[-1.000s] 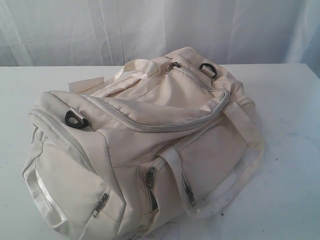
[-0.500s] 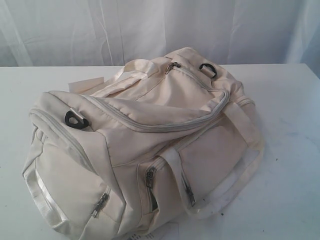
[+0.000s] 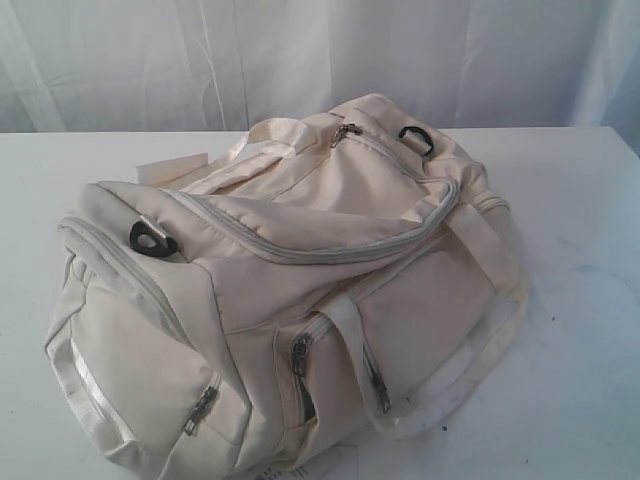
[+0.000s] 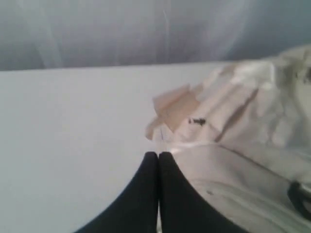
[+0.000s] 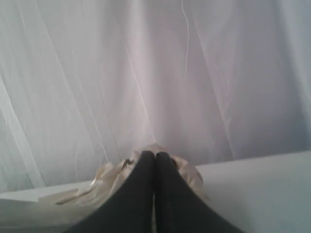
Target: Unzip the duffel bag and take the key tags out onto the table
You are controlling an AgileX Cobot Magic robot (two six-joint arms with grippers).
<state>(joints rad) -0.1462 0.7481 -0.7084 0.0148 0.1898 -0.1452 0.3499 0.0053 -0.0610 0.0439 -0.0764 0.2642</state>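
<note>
White curtain [image 3: 200, 60] backs the table [image 3: 585, 300]; the duffel bag [image 3: 300, 280] lies on it, main zip closed, key tags unseen, presumably inside. Left gripper [image 4: 158, 156], near the bag, and right gripper [image 5: 155, 156] are clenched empty. Nothing done yet.

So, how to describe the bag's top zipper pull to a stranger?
A cream duffel bag lies on the white table. At its far end, left of a black ring, hangs a small metal zipper pull. The other pulls sit on near pockets.
</note>
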